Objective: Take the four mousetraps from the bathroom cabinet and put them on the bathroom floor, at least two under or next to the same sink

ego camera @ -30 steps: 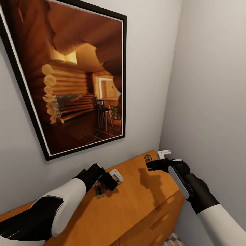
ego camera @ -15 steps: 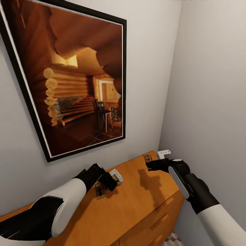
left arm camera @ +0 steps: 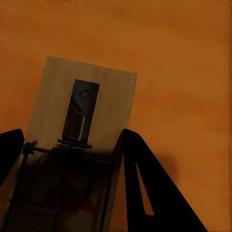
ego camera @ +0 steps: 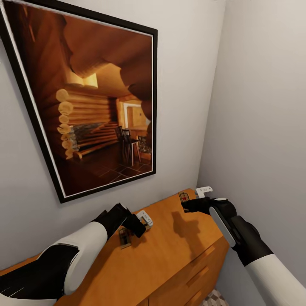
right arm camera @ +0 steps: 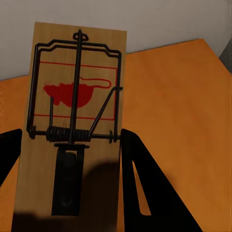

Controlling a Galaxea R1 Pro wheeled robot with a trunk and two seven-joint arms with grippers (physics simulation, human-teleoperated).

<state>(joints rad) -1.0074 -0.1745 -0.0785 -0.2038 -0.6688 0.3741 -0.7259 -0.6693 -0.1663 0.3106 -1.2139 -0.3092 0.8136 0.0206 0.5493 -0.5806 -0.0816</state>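
Each gripper is at one mousetrap by the cabinet [ego camera: 170, 250] top. The left gripper [ego camera: 135, 227] has its fingers on either side of the left mousetrap [ego camera: 123, 238], though whether it is clamped cannot be told; the right gripper [ego camera: 192, 199] holds the right mousetrap [ego camera: 184, 196]; both tan boards point lengthwise toward the far wall.

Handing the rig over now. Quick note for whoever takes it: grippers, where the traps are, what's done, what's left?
Left gripper: fingers on either side of a mousetrap by the cabinet top; whether it is clamped cannot be told.
Right gripper: fingers on either side of a second mousetrap near the cabinet's far corner, by the wall; held.
The right trap is lifted above the cabinet top; whether the left one is lifted cannot be told. Neither is carried away yet.
Done: both arms lined up on a trap each, the right one holding its trap.
Left: confirm the left grip, carry both to the floor by the sink, then fetch the other two traps.
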